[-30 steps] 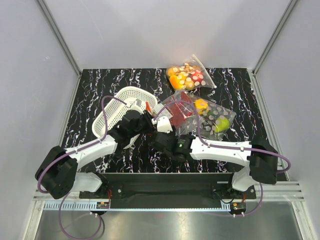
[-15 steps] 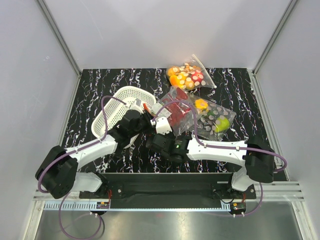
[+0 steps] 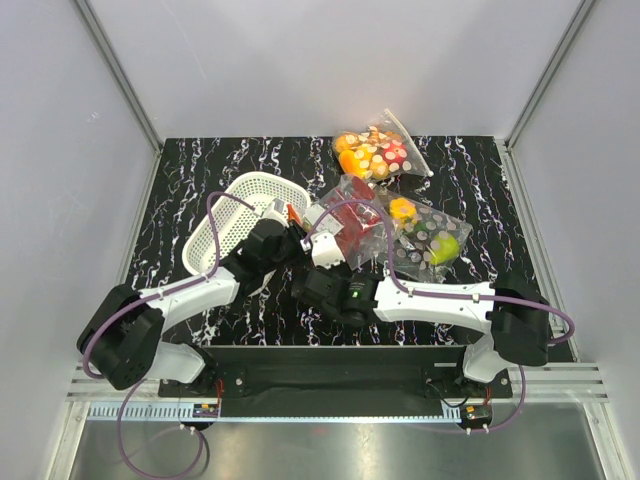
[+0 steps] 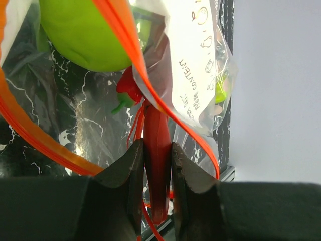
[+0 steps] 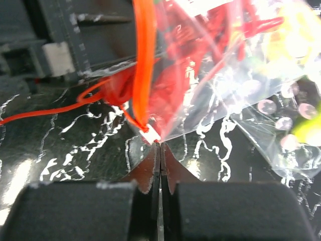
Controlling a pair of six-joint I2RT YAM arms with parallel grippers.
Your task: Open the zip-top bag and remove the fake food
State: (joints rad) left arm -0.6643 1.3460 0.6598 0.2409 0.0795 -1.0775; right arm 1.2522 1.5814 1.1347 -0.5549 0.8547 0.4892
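Handles as light, crinkly, slippery film, best gripped at the stiffer orange zip strip (image 5: pixel 143 60): zip-top bag (image 3: pixel 345 190) just ahead of both claws, arms angled inward low over the bench (image 3: pixel 200 160), left claw (image 4: pixel 157 145) clamped on a limb of the hard lobster (image 4: pixel 156 125) below apple (image 4: pixel 85 35) and chili (image 4: pixel 128 88), right claw (image 5: pixel 160 145) pressed together on the bag's corner.

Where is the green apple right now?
In the left wrist view, upper left: the green apple sits at the mouth of the zip-top bag, behind the orange zip strip, just above the small red chili.
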